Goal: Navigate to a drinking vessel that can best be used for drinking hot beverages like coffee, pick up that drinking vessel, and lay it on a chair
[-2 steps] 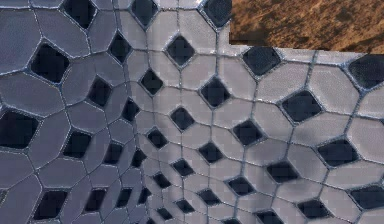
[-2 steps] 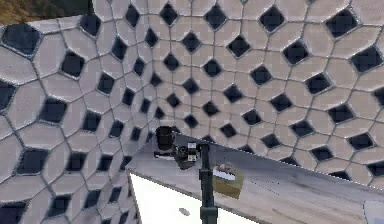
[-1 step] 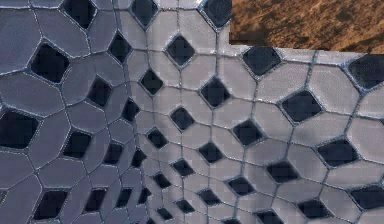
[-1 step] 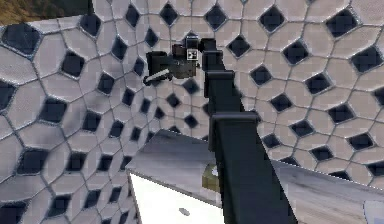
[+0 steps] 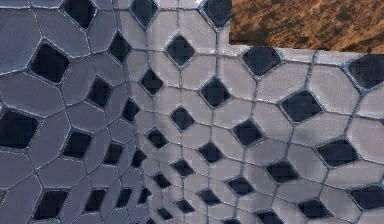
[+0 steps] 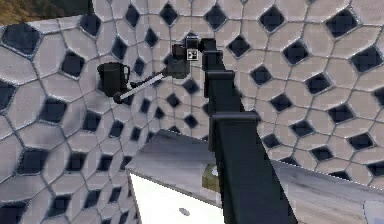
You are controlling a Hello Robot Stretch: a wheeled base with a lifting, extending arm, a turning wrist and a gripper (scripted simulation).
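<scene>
The dark mug point(image 6: 112, 76) seems to hang at the claw's point(image 6: 126, 92) far end, over the floor point(image 6: 300, 90), so picking looks done. How the claw is set, I cannot tell. Laying the mug on a chair is left.

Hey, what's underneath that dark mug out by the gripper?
Around and below the dark mug, by the gripper, lies grey tiled floor with dark insets. The patch right behind the mug is covered.
</scene>
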